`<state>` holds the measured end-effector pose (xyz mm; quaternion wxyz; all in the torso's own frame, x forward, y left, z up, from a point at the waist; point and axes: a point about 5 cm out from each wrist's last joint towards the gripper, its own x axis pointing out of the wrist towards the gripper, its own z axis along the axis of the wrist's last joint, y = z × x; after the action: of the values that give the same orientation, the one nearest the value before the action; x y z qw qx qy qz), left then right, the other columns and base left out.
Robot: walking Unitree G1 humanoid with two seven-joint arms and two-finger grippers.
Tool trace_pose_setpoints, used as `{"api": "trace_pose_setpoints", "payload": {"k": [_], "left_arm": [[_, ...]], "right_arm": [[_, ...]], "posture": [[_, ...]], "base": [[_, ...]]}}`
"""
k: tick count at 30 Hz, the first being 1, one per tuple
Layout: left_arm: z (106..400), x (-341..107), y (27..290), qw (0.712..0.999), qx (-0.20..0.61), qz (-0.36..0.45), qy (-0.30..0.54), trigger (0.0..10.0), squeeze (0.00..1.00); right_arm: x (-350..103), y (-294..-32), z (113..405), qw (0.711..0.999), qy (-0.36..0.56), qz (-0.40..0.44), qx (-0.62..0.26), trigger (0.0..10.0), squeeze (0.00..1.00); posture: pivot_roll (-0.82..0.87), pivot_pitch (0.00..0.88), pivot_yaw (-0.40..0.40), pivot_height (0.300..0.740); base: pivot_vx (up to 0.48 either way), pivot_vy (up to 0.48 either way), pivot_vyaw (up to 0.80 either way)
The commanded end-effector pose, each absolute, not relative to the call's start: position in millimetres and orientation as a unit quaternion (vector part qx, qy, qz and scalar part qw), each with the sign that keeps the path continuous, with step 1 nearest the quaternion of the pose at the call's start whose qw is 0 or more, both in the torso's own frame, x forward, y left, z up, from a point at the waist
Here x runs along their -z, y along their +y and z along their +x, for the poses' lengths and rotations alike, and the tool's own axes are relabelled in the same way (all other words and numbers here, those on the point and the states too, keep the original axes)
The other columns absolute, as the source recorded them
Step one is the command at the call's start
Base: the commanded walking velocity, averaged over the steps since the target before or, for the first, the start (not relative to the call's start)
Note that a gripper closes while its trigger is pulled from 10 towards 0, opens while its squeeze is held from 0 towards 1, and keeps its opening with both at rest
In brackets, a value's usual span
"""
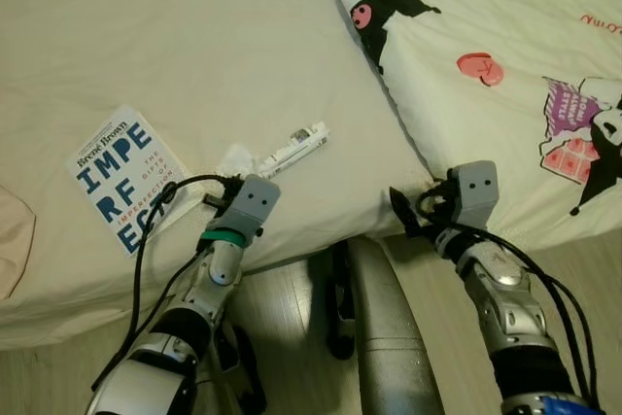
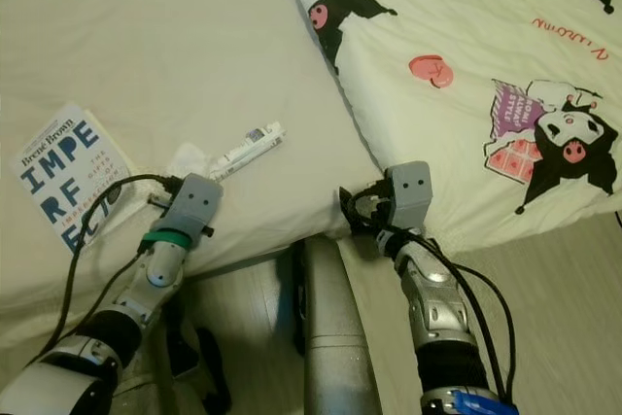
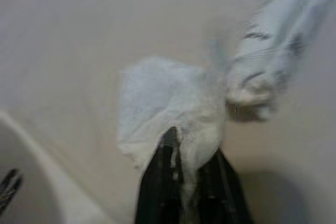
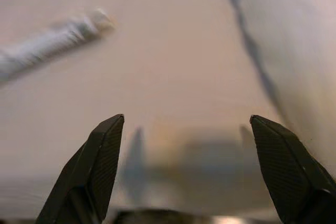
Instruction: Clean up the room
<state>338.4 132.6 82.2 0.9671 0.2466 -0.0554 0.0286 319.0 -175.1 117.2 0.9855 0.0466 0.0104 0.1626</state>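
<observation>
The big cream bed [image 1: 194, 36] held a cartoon blanket [image 1: 505, 36] at 2 o'clock and a book [image 1: 124, 178] at 9 o'clock. The white tube [image 1: 296, 150] lay just beside a crumpled tissue [image 3: 168, 103]. The left gripper [image 3: 186, 169] pinched the tissue's edge; it looked soft, light and easy to tear. The right gripper [image 4: 184, 171] was spread wide.

— What carries everything here?

— A bed [image 1: 194, 36] with a cream sheet, wood-look floor [image 1: 292, 337] below its edge.

— And on it?

— A book [image 1: 124, 177] near the edge, a crumpled white tissue [image 3: 168, 108] just beside a printed tube [image 1: 294, 150] (label unreadable), and a cartoon-patterned blanket [image 1: 505, 55] on the right.
</observation>
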Motion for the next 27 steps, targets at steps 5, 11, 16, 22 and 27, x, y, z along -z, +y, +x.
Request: {"api": "trace_pose_setpoints", "payload": {"k": [5, 11, 16, 22, 27], "left_arm": [[328.5, -71.2, 150.5, 0.967, -0.06, 0.245, -0.036, 0.0, 0.0], [322.5, -88.7, 173.8, 0.964, -0.105, 0.231, -0.076, 0.0, 0.0], [305.2, -113.7, 188.0, 0.957, -0.129, 0.23, -0.123, 0.0, 0.0], [278.0, -132.6, 197.6, 0.948, -0.141, 0.247, -0.143, 0.0, 0.0], [266.1, -134.3, 202.2, 0.947, -0.146, 0.253, -0.138, 0.0, 0.0]], "right_arm": [[-128.4, -154.5, 321.6, 0.971, -0.001, 0.104, -0.217, 10.0, 0.0], [-151.6, -128.4, 345.3, 0.962, -0.025, 0.107, -0.248, 10.0, 0.0], [-162.4, -109.9, 371.7, 0.96, -0.022, 0.133, -0.247, 10.0, 0.0], [-174.7, -94.6, 392.5, 0.959, 0.006, 0.157, -0.238, 10.0, 0.0], [-180.2, -91.5, 395.9, 0.963, 0.009, 0.115, -0.244, 10.0, 0.0]], "posture": [[-0.22, 0.408, 0.044, 0.59], [-0.17, 0.41, 0.037, 0.59], [-0.11, 0.437, 0.034, 0.59], [-0.04, 0.471, 0.032, 0.59], [-0.02, 0.486, 0.03, 0.59]], "base": [[0.0, 0.0, 0.0], [0.0, 0.0, 0.0], [0.0, 0.0, 0.0], [0.0, 0.0, 0.0], [0.0, 0.0, 0.0]]}}
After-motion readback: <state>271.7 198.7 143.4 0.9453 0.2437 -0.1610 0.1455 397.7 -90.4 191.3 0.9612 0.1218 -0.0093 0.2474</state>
